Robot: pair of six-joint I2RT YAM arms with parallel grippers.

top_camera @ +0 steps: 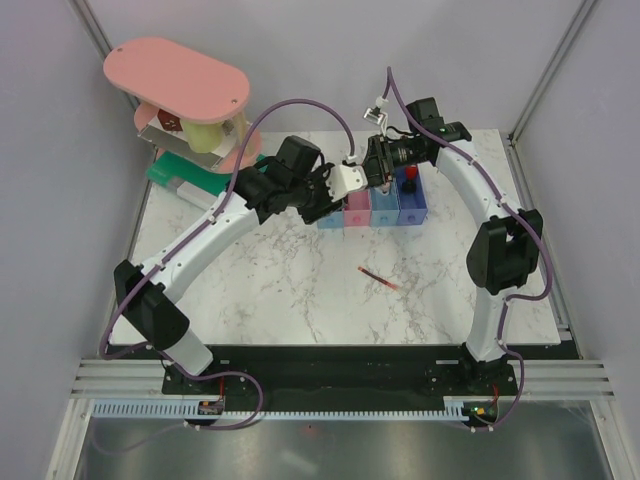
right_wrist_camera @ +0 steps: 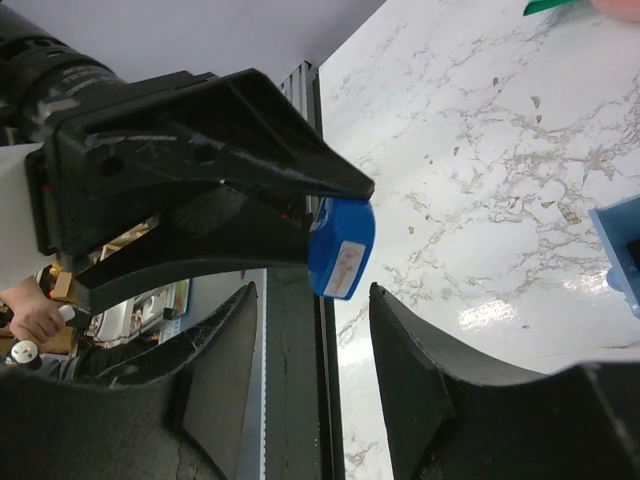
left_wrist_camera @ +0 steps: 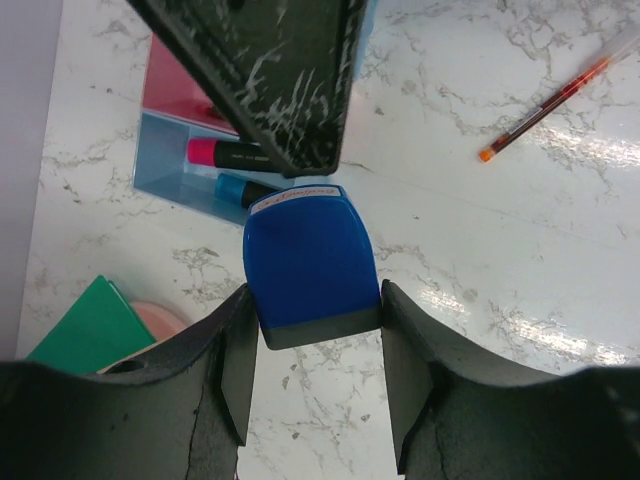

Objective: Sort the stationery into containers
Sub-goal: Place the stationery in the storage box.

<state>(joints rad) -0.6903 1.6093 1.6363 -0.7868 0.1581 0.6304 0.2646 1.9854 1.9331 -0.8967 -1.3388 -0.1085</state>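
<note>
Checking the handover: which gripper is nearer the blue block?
Left. The left gripper clamps the blue block between its fingers. The right gripper is open, facing the block's far end, apparently without gripping it.

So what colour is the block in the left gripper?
Blue plastic block, white label end; left wrist view.

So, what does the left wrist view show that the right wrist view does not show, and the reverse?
Only the left wrist view: the thin red pen lying on the table, and a pink-red marker inside a light blue bin. Only the right wrist view: the wide gap between the fingers of the right gripper, which shows that it is open. Both: the blue block, clamped in the left gripper above the marble top.
</note>
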